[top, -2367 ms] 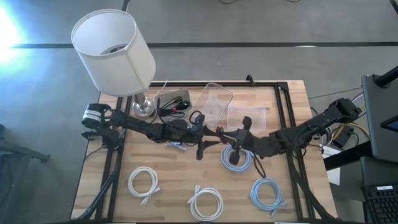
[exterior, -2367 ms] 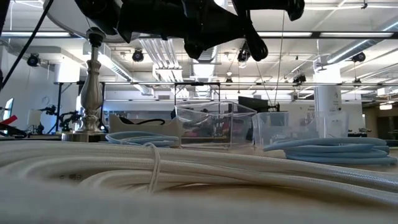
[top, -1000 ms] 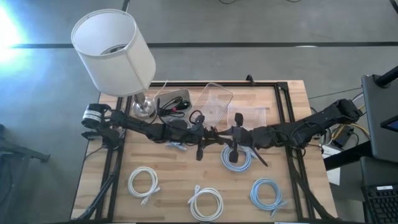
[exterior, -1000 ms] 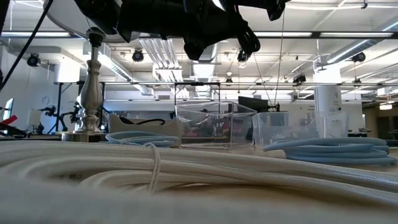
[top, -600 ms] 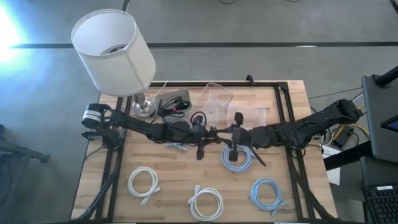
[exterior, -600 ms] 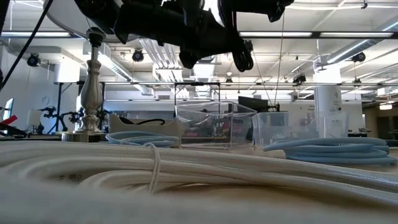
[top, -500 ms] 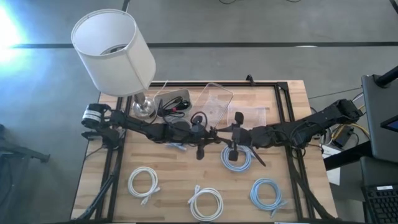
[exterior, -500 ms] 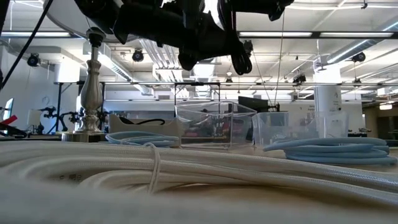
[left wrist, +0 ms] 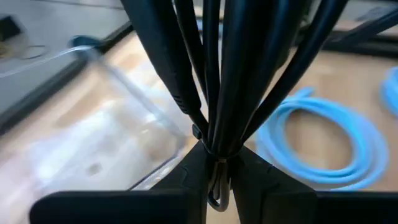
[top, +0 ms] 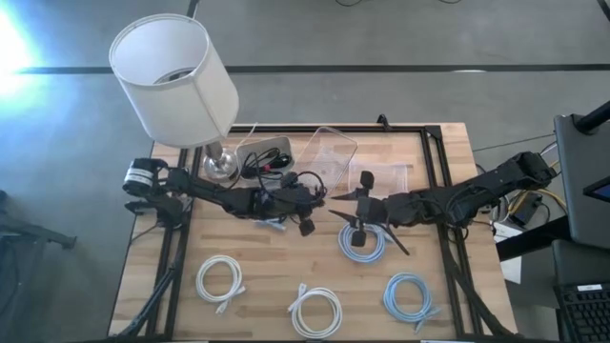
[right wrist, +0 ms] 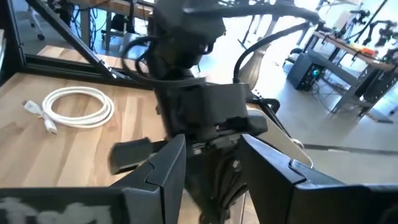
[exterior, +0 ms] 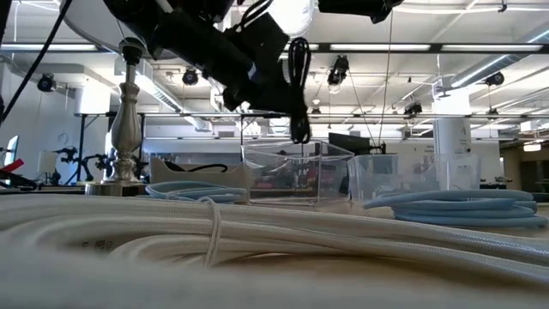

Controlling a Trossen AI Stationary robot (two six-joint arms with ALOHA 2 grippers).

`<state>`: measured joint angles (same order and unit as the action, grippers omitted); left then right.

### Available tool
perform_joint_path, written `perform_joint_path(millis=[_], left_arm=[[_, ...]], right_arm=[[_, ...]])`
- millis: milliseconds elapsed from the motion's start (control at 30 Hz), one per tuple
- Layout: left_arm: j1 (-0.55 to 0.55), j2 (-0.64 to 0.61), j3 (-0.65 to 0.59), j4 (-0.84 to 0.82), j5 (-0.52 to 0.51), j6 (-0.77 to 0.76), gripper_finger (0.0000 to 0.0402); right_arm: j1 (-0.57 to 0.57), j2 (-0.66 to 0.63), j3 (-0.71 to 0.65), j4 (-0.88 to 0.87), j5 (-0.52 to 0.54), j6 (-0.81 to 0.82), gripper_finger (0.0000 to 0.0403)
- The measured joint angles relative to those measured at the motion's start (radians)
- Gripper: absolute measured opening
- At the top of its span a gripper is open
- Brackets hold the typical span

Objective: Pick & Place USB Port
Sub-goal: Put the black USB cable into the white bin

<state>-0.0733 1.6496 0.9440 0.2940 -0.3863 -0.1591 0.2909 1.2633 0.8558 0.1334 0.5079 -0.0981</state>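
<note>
Holding the coiled black cable (left wrist: 217, 74), my left gripper (top: 303, 203) pinches its bundled loops above the table; right gripper (top: 335, 212) spread, ceding the hold.

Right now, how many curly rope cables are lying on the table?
5 coiled cables: a white one front left, a white one front middle, a blue one front right, a blue one mid-table, under the right gripper, another blue one partly under the left arm. Arms may hide others.
</note>
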Motion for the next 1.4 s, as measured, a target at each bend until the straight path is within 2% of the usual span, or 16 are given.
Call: perform_joint_path(millis=[233,367,600,733,1067,1400], left_arm=[[0.005,-0.043,0.0,-0.105,-0.151,-0.011,0.0048],[0.018,-0.065,0.0,-0.151,-0.204,-0.037,0.0049],[0.038,-0.083,0.001,-0.222,-0.23,-0.082,0.0049],[0.04,-0.091,0.001,-0.283,-0.279,-0.085,0.0049],[0.041,-0.144,0.0,-0.469,-0.282,-0.195,0.005],[0.061,-0.169,0.0,-0.65,-0.395,-0.272,0.0051]], right_arm=[[0.0,0.0,0.0,-0.002,0.0,-0.014,0.0151],[0.0,0.0,0.0,-0.002,0.0,-0.018,0.0153],[0.0,0.0,0.0,-0.002,0.0,-0.018,0.0151],[0.0,0.0,0.0,-0.003,0.0,-0.018,0.0153],[0.0,0.0,0.0,-0.003,0.0,-0.018,0.0146],[0.0,0.0,0.0,-0.003,0.0,-0.018,0.0155]])
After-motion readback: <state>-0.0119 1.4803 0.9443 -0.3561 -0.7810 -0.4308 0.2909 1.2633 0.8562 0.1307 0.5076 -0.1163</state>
